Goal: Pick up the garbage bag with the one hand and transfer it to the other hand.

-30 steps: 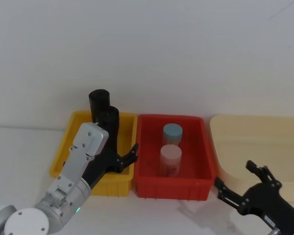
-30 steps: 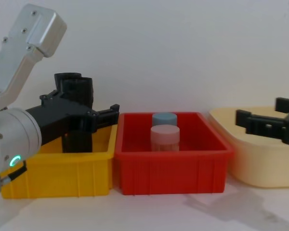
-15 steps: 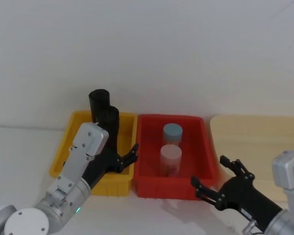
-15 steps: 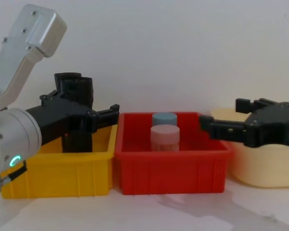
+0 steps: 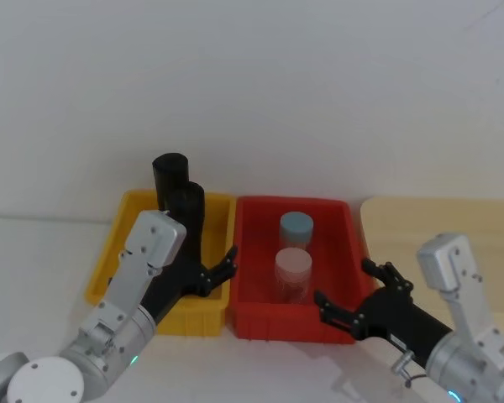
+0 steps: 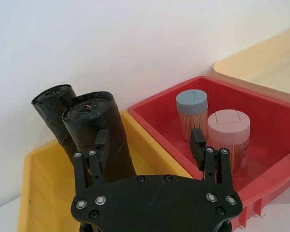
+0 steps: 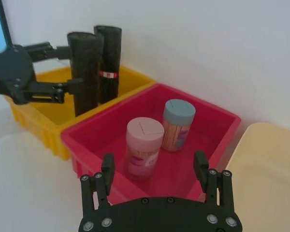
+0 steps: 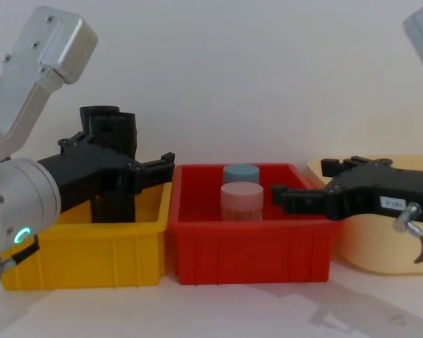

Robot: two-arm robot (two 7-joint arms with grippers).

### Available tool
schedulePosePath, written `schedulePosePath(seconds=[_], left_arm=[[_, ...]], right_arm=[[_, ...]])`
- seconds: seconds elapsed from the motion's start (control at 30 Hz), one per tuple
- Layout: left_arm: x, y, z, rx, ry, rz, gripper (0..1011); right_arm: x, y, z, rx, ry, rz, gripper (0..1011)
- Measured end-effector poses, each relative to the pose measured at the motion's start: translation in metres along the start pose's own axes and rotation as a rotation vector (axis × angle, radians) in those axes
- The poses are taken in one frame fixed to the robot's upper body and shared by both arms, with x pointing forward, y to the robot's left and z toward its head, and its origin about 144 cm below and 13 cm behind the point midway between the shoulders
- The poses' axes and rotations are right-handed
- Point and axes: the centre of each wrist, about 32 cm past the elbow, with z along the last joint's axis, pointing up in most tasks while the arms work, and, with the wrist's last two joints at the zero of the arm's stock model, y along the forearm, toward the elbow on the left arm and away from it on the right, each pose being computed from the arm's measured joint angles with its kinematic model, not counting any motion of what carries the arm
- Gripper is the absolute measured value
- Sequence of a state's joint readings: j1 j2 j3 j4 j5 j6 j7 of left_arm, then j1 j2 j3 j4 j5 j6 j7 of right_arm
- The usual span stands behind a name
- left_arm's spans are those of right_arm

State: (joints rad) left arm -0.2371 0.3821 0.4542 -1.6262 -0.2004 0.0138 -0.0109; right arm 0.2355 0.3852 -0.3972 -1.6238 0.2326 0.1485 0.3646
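Left gripper (image 6: 149,135), spread and empty, sits at the garbage bag (image 6: 113,128): probably light, firm (matte, slightly yielding); clamp mid-height. Right gripper (image 7: 154,159) likewise spread, empty.

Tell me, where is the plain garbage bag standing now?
In the head view, the garbage bag stands upright in the yellow bin on the robot's left, in front of the stickered roll, just beyond the open left gripper.
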Motion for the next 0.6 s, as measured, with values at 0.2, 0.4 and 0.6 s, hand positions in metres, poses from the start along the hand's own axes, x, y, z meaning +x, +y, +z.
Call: schedulePosePath(seconds=[0.2,0.4,0.6], left_arm=[[0.000,0.000,0.000,0.000,0.000,0.000,1000],[0.000,0.000,0.000,0.000,0.000,0.000,1000],[0.000,0.000,0.000,0.000,0.000,0.000,1000]], right_arm=[[0.002,0.015,0.004,-0.033,-0.019,0.004,1002],[0.004,0.029,0.009,-0.059,-0.042,0.016,1002],[0.004,0.040,0.011,-0.083,-0.061,0.028,1002]])
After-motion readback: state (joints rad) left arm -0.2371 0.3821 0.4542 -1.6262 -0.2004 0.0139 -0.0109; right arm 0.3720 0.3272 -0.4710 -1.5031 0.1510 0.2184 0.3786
